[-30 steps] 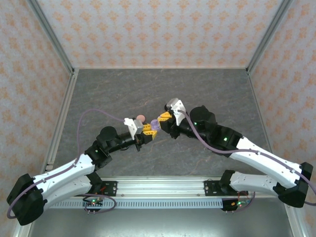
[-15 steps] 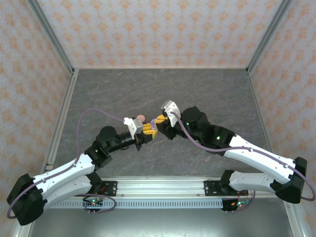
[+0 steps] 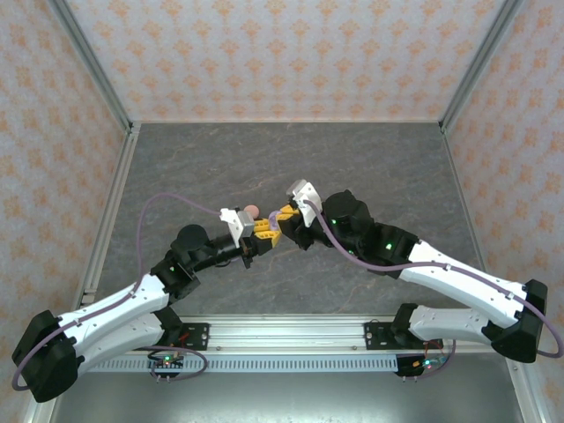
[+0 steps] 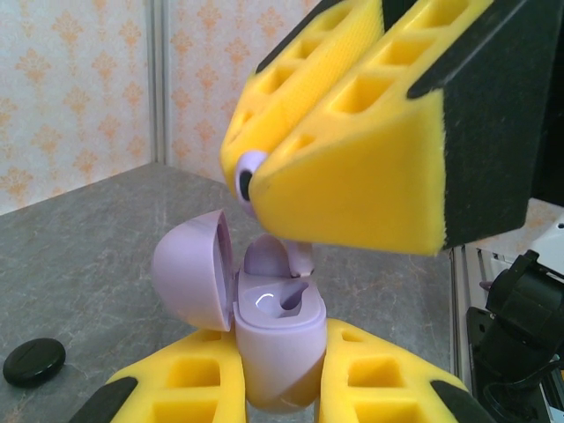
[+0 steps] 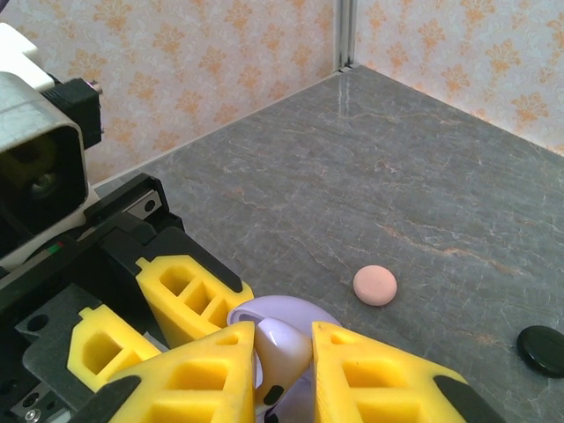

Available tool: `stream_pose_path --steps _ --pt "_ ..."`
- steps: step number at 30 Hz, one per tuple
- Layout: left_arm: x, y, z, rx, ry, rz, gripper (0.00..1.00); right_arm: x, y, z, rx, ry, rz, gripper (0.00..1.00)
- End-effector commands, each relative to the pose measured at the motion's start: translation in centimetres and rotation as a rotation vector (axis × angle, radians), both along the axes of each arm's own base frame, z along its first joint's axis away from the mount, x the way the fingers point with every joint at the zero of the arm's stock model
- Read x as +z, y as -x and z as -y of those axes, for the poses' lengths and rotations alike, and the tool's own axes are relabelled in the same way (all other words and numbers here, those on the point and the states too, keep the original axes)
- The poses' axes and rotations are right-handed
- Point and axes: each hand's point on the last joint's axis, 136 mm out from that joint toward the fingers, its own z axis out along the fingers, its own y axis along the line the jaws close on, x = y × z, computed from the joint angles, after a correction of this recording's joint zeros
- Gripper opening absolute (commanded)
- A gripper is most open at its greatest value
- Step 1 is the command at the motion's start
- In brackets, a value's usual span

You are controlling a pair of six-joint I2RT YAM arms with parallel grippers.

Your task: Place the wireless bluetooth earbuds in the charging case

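Left fingers [image 4: 181, 388] clamping the open charging case [image 4: 275, 330], right fingers [image 4: 352, 167] pinching a lilac earbud [image 4: 249, 169] just above it.

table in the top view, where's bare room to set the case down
Bare: the far half of the table, up to the back wall, and the strip along the right wall. Crowded: the centre, where the left gripper holding the charging case meets the right gripper holding a lilac earbud, pink disc just behind.

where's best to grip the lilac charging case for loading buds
Likely the charging case low on its body, from the base end, pads on opposite sides, as the left end effector holds it: lid open sideways, sockets facing away, leaving the top free.
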Motion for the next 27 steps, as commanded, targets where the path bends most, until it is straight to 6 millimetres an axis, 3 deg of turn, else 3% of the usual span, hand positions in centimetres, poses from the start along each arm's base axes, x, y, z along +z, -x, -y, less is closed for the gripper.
stream_pose_path --steps 1,13,18,23,27 --pt "3.1 0.1 0.1 -0.004 0.065 0.059 0.00 -0.7 -0.3 0.1 -0.018 0.021 0.014 0.19" --pt "3.2 0.1 0.1 -0.003 0.068 0.056 0.00 -1.1 0.0 0.0 -0.002 0.030 0.005 0.20" --pt "3.0 0.1 0.1 -0.004 0.063 0.053 0.00 -1.3 0.4 -0.2 0.017 0.032 -0.022 0.26" --pt "2.5 0.0 0.2 -0.002 0.050 0.045 0.00 0.5 0.4 -0.2 0.009 -0.008 -0.018 0.33" --pt "2.3 -0.1 0.1 0.002 0.045 0.043 0.00 2.7 0.3 0.4 -0.020 -0.060 0.001 0.47"
